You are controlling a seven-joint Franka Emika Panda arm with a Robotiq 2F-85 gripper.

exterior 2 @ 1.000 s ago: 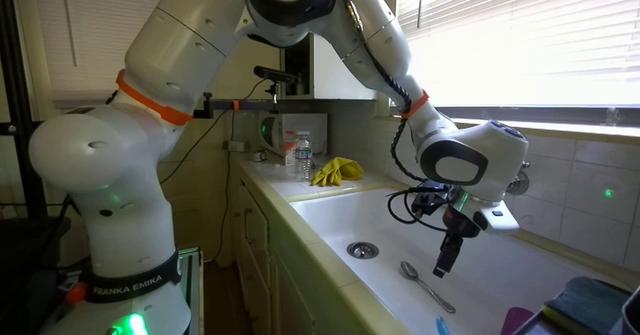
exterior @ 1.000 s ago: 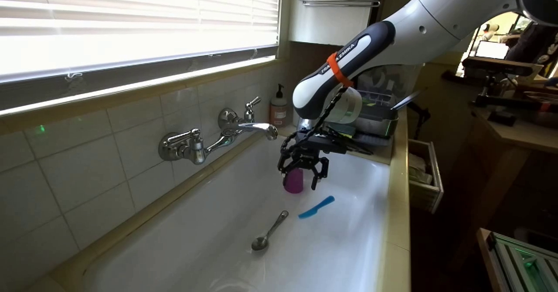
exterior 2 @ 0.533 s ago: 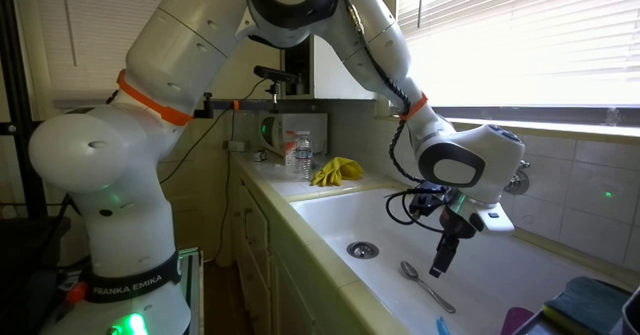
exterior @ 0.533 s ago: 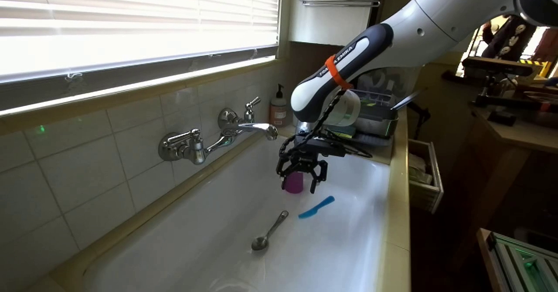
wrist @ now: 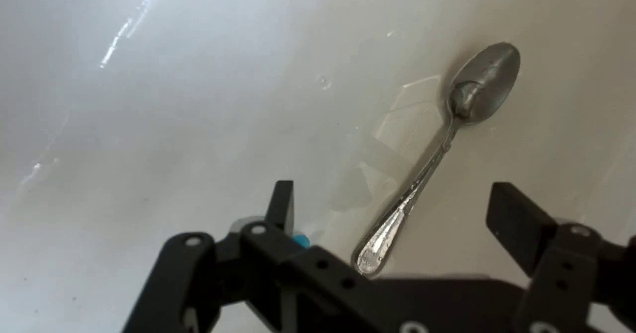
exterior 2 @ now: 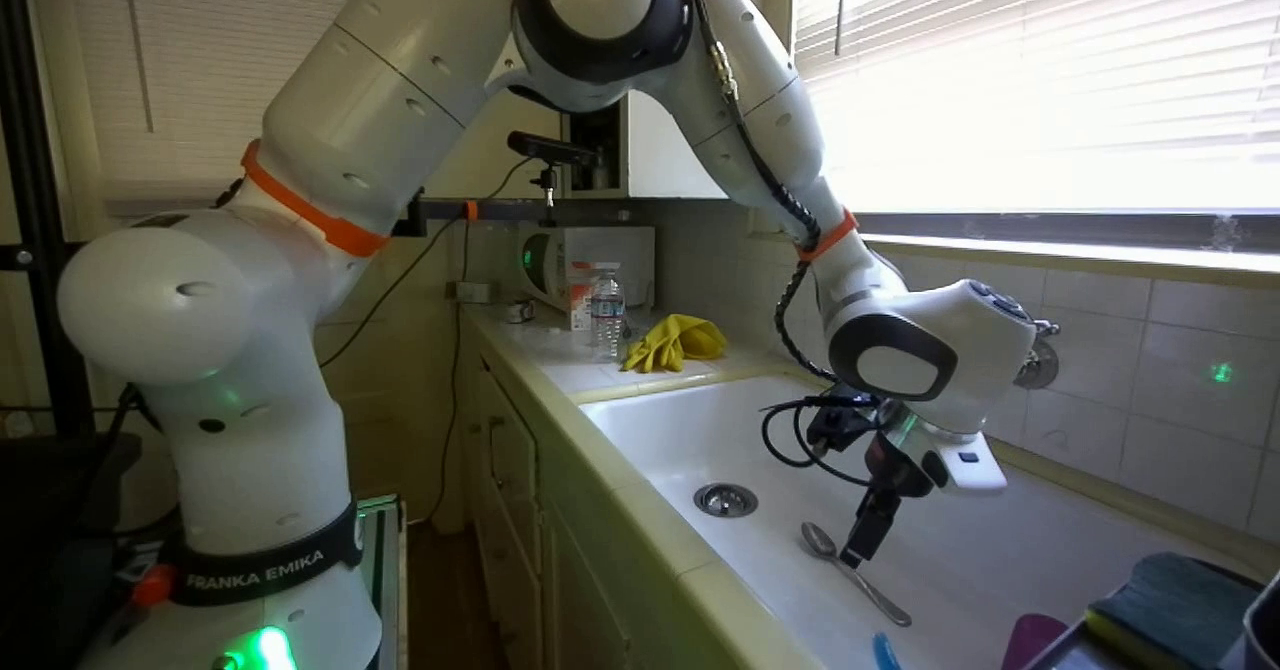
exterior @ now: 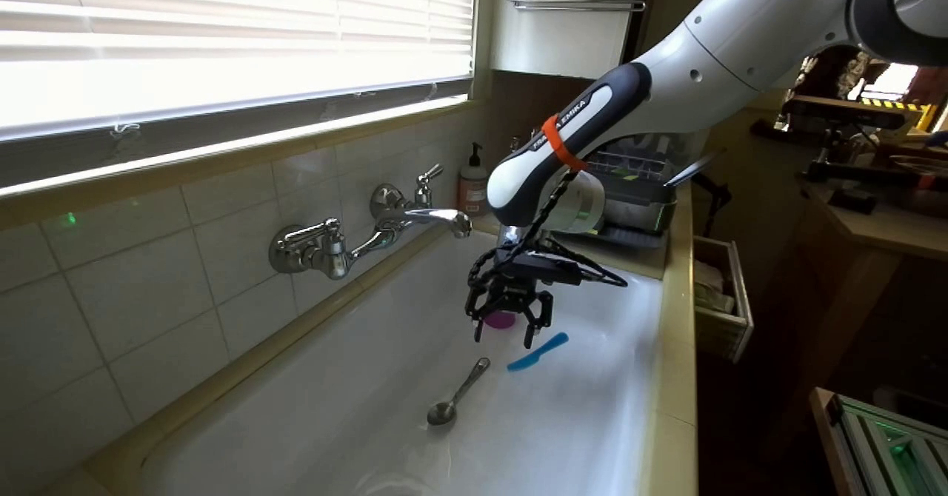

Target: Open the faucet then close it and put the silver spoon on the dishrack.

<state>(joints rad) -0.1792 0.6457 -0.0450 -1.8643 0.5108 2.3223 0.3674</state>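
Silver spoon (wrist: 437, 157), one, is laid on the sink floor (wrist: 198, 124) beneath the claw (exterior: 503, 338), which is spread wide, nothing held, and is best turned square to the slanting handle (wrist: 389, 226), lowered astride it, then gently closed.

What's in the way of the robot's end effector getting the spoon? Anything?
Nothing visible: in the wrist view, the silver spoon lies in plain sight below the open end effector. In an exterior view, the blue knife lies off to one side, not between them.
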